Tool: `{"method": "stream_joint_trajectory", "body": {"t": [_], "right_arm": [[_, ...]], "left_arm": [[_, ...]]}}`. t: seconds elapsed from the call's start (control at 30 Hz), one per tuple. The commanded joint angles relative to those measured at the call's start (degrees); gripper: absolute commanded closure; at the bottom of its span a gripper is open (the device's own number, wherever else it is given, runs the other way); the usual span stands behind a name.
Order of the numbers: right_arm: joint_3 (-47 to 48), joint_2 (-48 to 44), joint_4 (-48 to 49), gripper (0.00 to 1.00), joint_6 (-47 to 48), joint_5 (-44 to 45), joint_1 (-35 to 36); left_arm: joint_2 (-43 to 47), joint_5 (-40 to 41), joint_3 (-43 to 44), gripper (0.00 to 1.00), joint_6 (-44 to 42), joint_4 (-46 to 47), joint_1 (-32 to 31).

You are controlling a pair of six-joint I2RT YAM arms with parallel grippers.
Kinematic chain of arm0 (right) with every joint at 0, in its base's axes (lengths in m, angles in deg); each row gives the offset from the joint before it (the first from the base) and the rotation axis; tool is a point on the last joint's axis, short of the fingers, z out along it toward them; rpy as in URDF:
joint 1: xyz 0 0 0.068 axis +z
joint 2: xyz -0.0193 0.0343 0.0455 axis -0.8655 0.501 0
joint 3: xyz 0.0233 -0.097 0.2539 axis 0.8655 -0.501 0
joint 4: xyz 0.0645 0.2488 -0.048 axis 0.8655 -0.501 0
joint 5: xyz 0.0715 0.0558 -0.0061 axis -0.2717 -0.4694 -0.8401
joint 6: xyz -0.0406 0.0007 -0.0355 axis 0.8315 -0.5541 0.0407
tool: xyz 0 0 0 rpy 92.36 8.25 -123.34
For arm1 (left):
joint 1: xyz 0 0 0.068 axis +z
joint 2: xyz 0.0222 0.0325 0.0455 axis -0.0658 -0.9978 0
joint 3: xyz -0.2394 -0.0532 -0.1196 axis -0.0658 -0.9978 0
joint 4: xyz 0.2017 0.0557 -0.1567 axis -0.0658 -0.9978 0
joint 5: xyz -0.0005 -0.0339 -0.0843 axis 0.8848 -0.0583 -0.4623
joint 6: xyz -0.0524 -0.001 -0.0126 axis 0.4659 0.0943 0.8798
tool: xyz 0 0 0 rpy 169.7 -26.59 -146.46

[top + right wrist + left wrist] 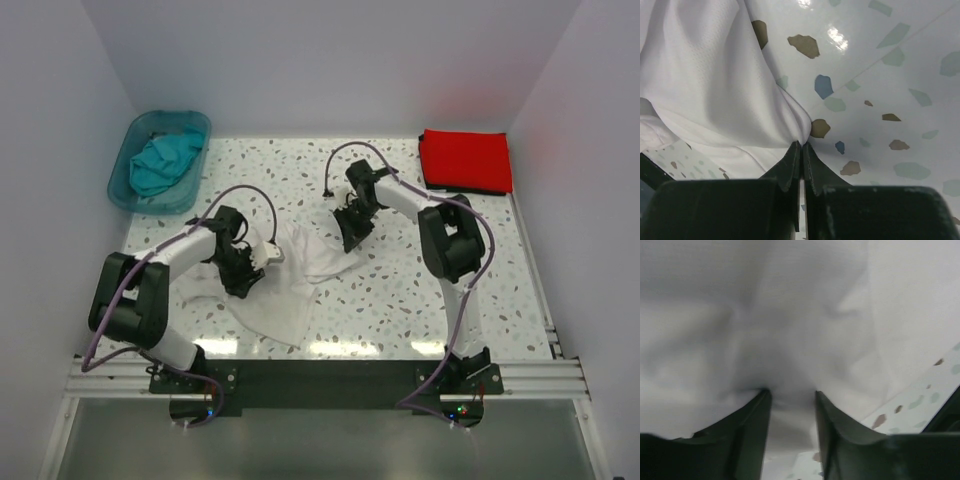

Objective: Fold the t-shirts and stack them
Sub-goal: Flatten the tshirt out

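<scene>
White t-shirt [290,300] lies crumpled on the table [420,290], spread between both grippers. The right gripper [801,145] has its 2 fingers pressed together, pinching a fold of the shirt's edge at their tips, and the rest of the cloth drapes away to their left. The left gripper [790,392] has its 2 fingers [757,415] spread apart, with cloth bunched at their tips and showing in the gap. Beyond the right fingers lies the folded red t-shirt [466,160]. Beyond the left ones is the teal t-shirt [165,162], in a tub [125,190].
</scene>
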Motion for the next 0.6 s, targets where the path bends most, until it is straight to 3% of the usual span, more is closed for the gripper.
{"method": "stream_joint_trajectory", "body": {"t": [0.0, 0.07, 0.1, 0.2, 0.27, 0.4, 0.5, 0.57], "right_arm": [[-0.11, -3.20, -1.46, 1.00, -0.59, -2.11, -5.20], [0.06, -5.65, -2.42, 1.00, -0.07, -2.37, -8.03], [0.15, -6.54, -2.78, 1.00, 0.37, -2.20, -10.74], [0.15, -10.41, -3.75, 1.00, 1.86, -1.23, -16.10], [1.20, -12.34, -4.45, 1.00, 2.22, -0.97, -18.66], [5.41, -18.14, -7.26, 1.00, 3.53, -2.20, -26.40], [2.99, -24.27, -10.86, 1.00, 8.34, -0.89, -29.12], [-1.14, -28.68, -13.93, 1.00, 11.78, 0.08, -29.22]], "left_arm": [[-6.89, 2.03, 3.64, 0.59, -0.07, 4.60, -0.22], [-9.18, 0.02, 6.46, 0.69, 0.10, 4.51, -0.22], [-9.80, -0.77, 9.96, 0.80, 0.02, 4.34, -0.22], [-12.78, -4.11, 19.87, 0.99, 0.98, 4.08, -0.22], [-14.28, -6.39, 25.78, 1.00, 2.73, 4.34, -0.22], [-19.73, -9.65, 46.96, 1.00, 3.18, -2.59, -0.22], [-19.57, -11.50, 53.31, 1.00, -0.94, -10.22, -0.13], [-16.86, -11.33, 52.54, 1.00, -4.72, -13.23, 0.04]]}}
